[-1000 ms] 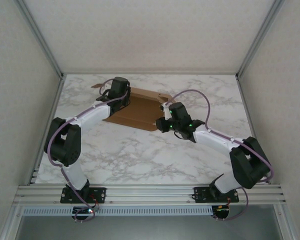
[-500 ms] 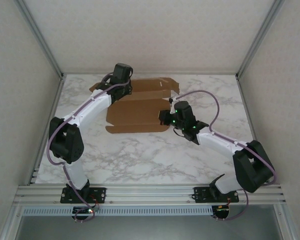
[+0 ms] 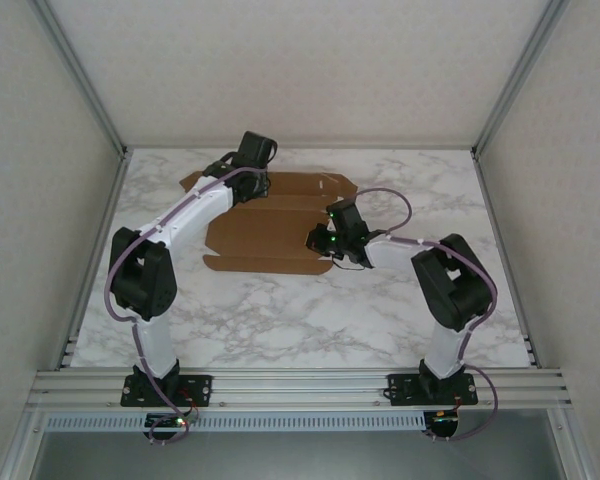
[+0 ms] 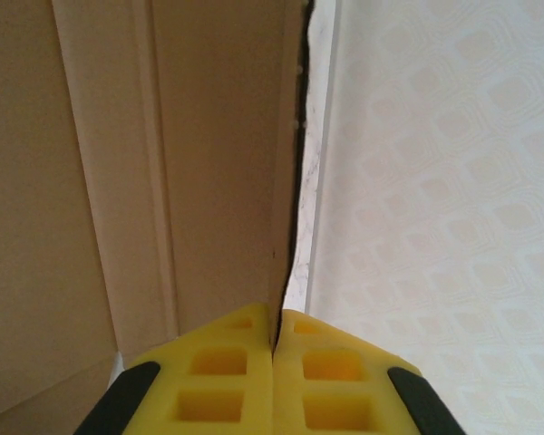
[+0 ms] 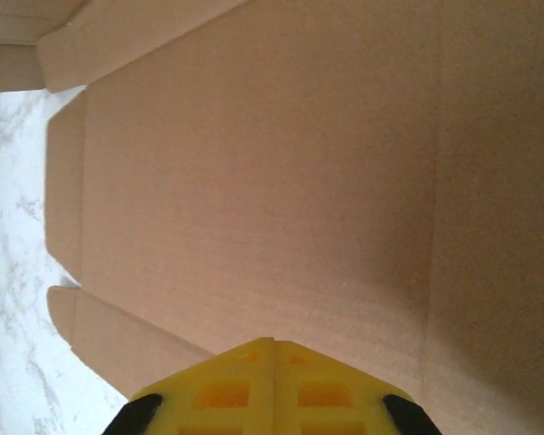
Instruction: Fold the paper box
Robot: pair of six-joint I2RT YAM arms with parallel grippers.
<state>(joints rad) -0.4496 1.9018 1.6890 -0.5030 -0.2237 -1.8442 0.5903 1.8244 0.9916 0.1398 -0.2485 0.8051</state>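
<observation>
The paper box [image 3: 265,235] is a brown die-cut cardboard sheet lying open on the far half of the marble table, its far side held up. My left gripper [image 3: 247,182] is at its far edge; in the left wrist view the yellow fingers [image 4: 227,367] are shut on the thin edge of the paper box [image 4: 208,163], which runs up between them. My right gripper [image 3: 317,241] is at the sheet's right edge. In the right wrist view its gripper [image 5: 273,343] is shut, tips against the broad face of the paper box [image 5: 281,163], with no cardboard seen between them.
The marble table [image 3: 280,310] is enclosed by pale patterned walls [image 4: 435,181] and aluminium posts [image 3: 85,80]. The box's far flaps lie close to the back wall. Bare marble [image 5: 9,227] shows beside the box's side tabs.
The box has gone from skewed to squarer with the back wall, its far side still raised. My left gripper rose a little and turned at the far edge. My right gripper moved left and its arm folded in.
</observation>
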